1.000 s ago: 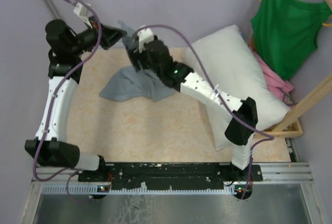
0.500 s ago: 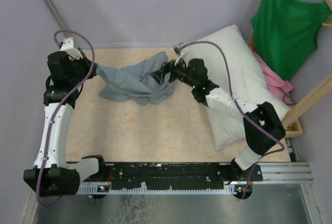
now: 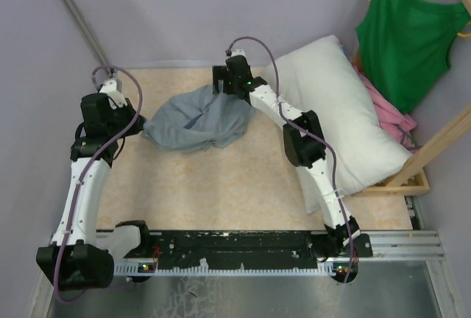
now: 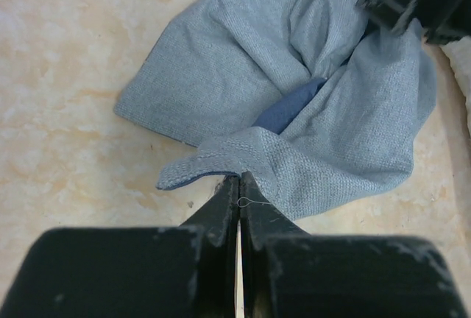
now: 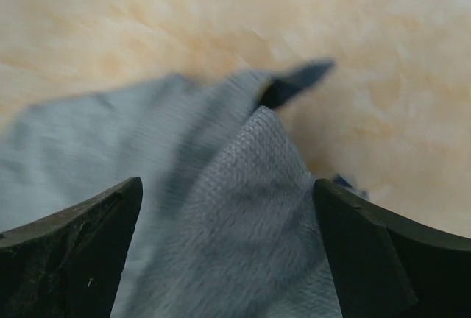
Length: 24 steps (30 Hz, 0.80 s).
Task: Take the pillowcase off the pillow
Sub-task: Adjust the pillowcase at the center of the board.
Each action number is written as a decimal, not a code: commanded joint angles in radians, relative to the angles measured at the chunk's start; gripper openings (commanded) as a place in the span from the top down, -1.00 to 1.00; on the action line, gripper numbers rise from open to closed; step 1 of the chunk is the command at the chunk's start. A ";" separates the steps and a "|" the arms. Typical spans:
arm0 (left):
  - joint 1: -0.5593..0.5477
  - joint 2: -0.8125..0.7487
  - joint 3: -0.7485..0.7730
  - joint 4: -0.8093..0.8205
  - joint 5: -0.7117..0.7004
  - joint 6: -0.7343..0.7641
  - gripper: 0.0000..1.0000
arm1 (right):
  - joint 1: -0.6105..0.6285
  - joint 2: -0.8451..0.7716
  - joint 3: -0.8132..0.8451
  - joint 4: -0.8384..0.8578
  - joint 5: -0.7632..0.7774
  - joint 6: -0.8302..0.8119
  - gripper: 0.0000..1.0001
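Left gripper is clamped right down, and I read the hem of the pillowcase as pinched at its tips. The pillowcase lies off the pillow, a crumpled grey-blue heap on the table, far of centre, with a streak of darker blue showing in the folds. Right gripper hangs over the heap's far right edge, jaws spread wide, nothing in them. The pillow sits bare on the right.
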 commanded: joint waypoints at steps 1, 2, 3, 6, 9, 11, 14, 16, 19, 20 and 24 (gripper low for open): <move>0.003 -0.030 -0.053 0.001 0.037 -0.024 1.00 | 0.011 0.055 0.093 -0.284 0.173 -0.035 -0.93; 0.003 -0.030 -0.068 0.013 0.040 -0.030 1.00 | 0.011 0.049 0.065 -0.287 0.160 -0.030 -0.80; 0.002 -0.027 -0.082 0.028 0.038 -0.036 1.00 | 0.011 0.038 0.041 -0.284 0.149 -0.023 -0.59; 0.002 0.015 -0.070 0.080 0.021 -0.050 1.00 | 0.009 -0.033 -0.038 -0.236 0.128 -0.007 0.43; 0.002 0.101 0.063 0.124 -0.019 -0.050 1.00 | 0.008 -0.130 -0.035 -0.200 0.133 -0.015 0.76; 0.002 0.175 0.191 0.136 -0.028 -0.031 1.00 | 0.006 -0.203 -0.028 -0.191 0.138 -0.026 0.76; 0.003 0.239 0.374 0.130 -0.033 0.014 1.00 | -0.002 -0.412 -0.227 -0.037 0.110 -0.012 0.77; 0.007 0.251 0.448 0.116 -0.051 0.044 1.00 | -0.007 -0.614 -0.506 0.191 0.110 0.012 0.83; 0.017 0.206 0.431 0.116 -0.096 0.062 1.00 | -0.005 -0.919 -1.070 0.646 0.135 0.030 0.92; 0.021 0.180 0.391 0.122 -0.116 0.064 1.00 | -0.001 -1.004 -1.232 0.775 0.141 0.037 0.85; 0.053 0.079 0.169 0.135 -0.174 0.055 1.00 | 0.066 -1.207 -1.734 1.048 0.256 -0.010 -0.19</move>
